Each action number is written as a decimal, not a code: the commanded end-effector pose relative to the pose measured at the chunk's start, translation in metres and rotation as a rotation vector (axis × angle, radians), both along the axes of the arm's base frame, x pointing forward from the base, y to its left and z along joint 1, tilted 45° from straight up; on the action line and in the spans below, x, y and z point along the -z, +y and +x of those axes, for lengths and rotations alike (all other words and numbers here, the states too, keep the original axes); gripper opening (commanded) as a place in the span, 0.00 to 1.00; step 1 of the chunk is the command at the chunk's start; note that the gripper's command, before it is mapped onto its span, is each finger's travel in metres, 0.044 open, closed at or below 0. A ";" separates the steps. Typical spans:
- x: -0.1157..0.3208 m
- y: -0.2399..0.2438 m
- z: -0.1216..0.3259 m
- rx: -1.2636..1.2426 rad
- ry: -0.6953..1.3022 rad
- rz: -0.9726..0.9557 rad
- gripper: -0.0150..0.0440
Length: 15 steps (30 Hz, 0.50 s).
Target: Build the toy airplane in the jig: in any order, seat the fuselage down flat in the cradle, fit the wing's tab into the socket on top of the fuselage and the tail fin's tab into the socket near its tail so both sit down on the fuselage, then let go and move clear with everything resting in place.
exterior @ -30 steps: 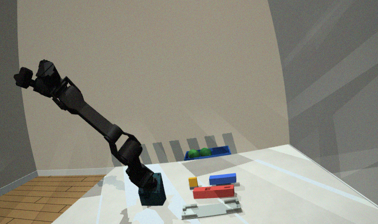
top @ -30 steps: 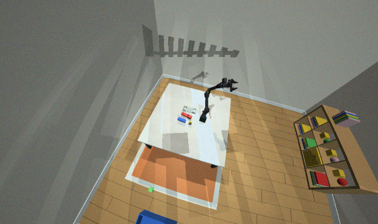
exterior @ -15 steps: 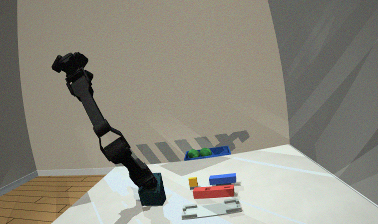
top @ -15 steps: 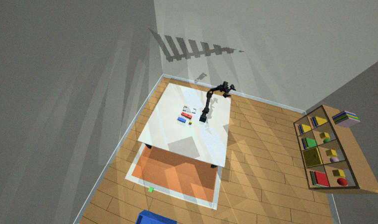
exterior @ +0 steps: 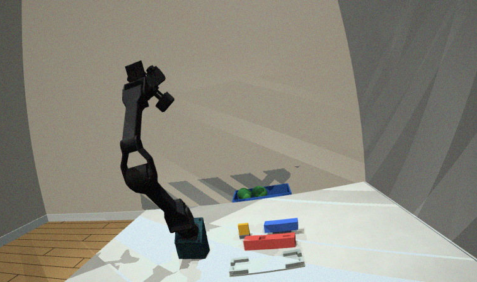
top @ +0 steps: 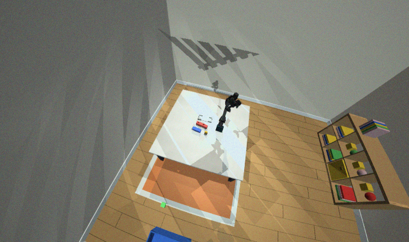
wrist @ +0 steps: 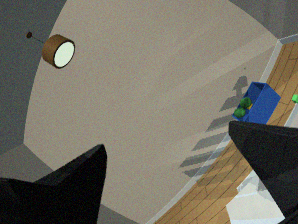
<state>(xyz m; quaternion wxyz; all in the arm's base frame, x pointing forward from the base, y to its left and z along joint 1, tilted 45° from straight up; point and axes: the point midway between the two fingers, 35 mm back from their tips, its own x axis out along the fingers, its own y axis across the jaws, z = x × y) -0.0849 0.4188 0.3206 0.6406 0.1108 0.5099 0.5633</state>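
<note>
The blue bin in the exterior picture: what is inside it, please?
Two green round things lie at one end of the blue bin. Its floor beneath them is hidden, so anything under them cannot be seen.

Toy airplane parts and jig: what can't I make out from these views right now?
- Tabs of the blue wing and yellow tail fin: too small in top and exterior.
- Depth of the sockets in the red fuselage: too small in top, angled away in exterior.
- All parts, wrist: outside the frame.
</note>
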 end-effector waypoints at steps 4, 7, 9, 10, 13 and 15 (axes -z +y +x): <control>0.074 0.007 0.096 0.235 -0.112 -0.224 1.00; 0.105 0.000 0.139 0.333 -0.148 -0.331 1.00; 0.126 -0.008 0.166 0.395 -0.168 -0.405 1.00; 0.136 -0.014 0.179 0.426 -0.177 -0.443 1.00; 0.164 -0.035 0.219 0.520 -0.206 -0.570 1.00; 0.182 -0.053 0.243 0.579 -0.221 -0.658 1.00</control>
